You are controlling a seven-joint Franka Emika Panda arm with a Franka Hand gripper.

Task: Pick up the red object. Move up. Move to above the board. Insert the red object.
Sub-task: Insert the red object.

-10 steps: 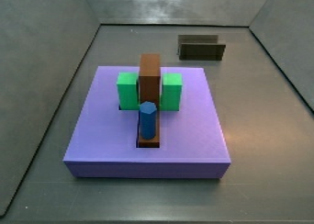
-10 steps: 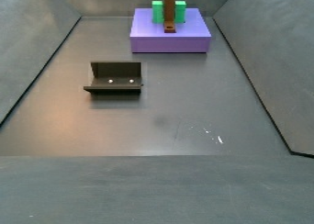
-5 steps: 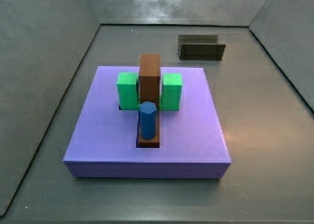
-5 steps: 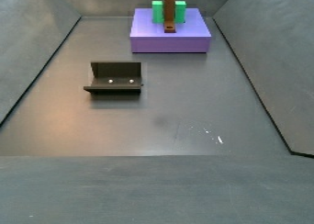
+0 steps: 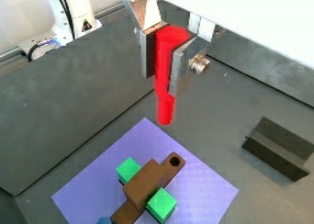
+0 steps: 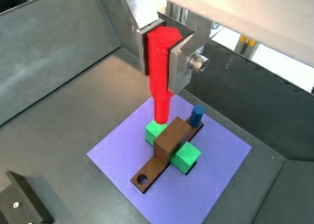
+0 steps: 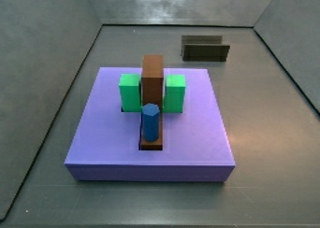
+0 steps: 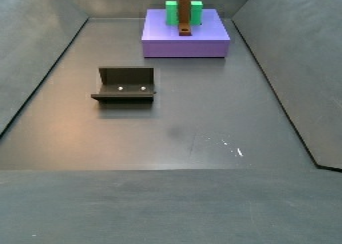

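In both wrist views my gripper (image 5: 164, 73) (image 6: 161, 64) is shut on the red object (image 5: 168, 95) (image 6: 160, 90), a thin red peg that hangs down from the silver fingers (image 5: 185, 70). It is held high above the board (image 5: 207, 187) (image 6: 120, 146), apart from it. The lavender board (image 7: 190, 143) (image 8: 166, 44) bears two green blocks (image 7: 130, 90), a brown upright bar (image 7: 152, 78) and a blue peg (image 7: 150, 122) standing in its slot. A round hole (image 5: 175, 161) shows in the end of the brown bar. Neither side view shows the gripper or the red peg.
The dark fixture (image 8: 124, 85) (image 7: 205, 49) stands on the grey floor away from the board; it also shows in the wrist views, fixture (image 5: 280, 145) (image 6: 25, 205). Grey walls (image 7: 56, 45) enclose the floor on all sides.
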